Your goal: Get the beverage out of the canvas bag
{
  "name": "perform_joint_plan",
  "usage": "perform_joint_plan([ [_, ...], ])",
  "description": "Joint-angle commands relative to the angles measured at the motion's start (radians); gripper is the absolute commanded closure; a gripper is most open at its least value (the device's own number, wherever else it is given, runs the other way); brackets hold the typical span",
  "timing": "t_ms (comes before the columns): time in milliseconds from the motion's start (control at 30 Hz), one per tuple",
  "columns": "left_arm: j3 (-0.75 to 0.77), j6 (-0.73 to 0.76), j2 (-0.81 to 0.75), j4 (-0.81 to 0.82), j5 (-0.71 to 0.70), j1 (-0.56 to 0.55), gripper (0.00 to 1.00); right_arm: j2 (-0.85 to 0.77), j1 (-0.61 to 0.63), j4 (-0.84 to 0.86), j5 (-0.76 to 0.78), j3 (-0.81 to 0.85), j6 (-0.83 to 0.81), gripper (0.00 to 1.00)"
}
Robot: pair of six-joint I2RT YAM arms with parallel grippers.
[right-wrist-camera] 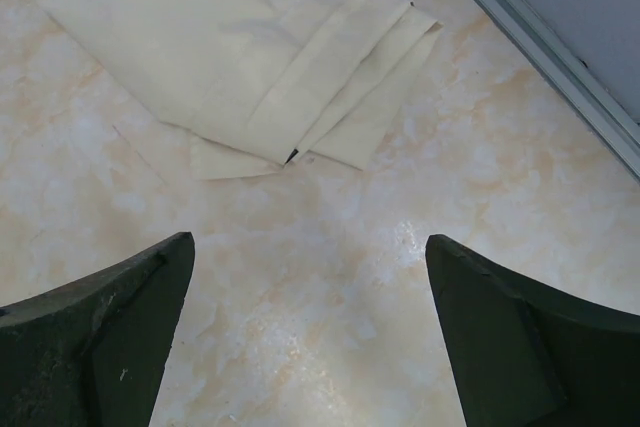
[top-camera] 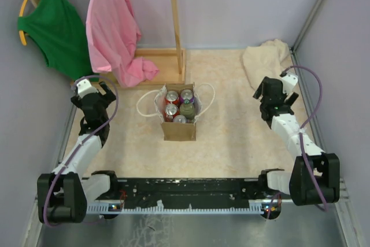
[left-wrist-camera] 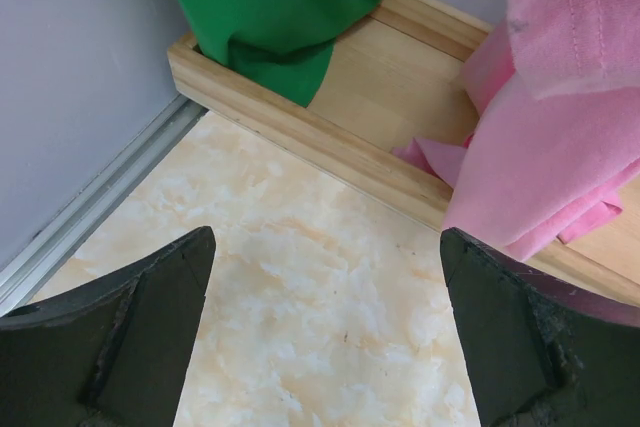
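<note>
The canvas bag [top-camera: 178,128], tan with two white loop handles, stands open in the middle of the table. Several beverage cans stand upright inside it: a red one [top-camera: 173,97], a green one [top-camera: 188,110] and others beside them. My left gripper [top-camera: 99,92] hovers well to the bag's left, open and holding nothing. In the left wrist view the left gripper [left-wrist-camera: 325,237] has only bare table between its fingers. My right gripper [top-camera: 269,95] is far to the bag's right, also open. The right wrist view shows the right gripper [right-wrist-camera: 310,242] over bare table, short of a folded cloth.
A wooden rack base [top-camera: 157,61] sits behind the bag, with a pink garment [top-camera: 115,33] and a green garment [top-camera: 55,27] hanging over it. A beige cloth [top-camera: 263,59] lies at the back right. Walls close in the left, back and right sides.
</note>
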Motion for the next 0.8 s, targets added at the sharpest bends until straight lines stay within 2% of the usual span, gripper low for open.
perform_joint_plan([
  [0,0.014,0.004,-0.009,-0.002,-0.015,0.0,0.0,-0.03,0.011,0.025,0.032,0.031,0.01,0.01],
  [367,0.008,0.011,-0.018,0.003,-0.024,0.0,0.0,-0.085,0.015,0.055,0.001,0.006,-0.002,0.01],
  [500,0.007,0.012,-0.024,0.004,-0.017,-0.001,0.0,-0.162,0.076,0.114,-0.05,-0.025,-0.078,0.02],
  [600,0.001,0.002,-0.023,0.009,-0.01,-0.001,0.0,-0.231,0.182,0.135,-0.049,-0.017,-0.168,0.16],
  [667,-0.008,-0.003,-0.025,0.02,-0.006,-0.001,0.0,-0.253,0.279,0.067,-0.039,0.047,-0.223,0.31],
  [733,-0.018,-0.007,-0.031,0.033,-0.002,0.0,0.0,-0.25,0.406,-0.004,0.041,0.125,-0.273,0.47],
  [767,-0.022,-0.009,-0.033,0.038,-0.001,0.0,0.0,-0.238,0.472,-0.034,0.091,0.165,-0.303,0.52],
])
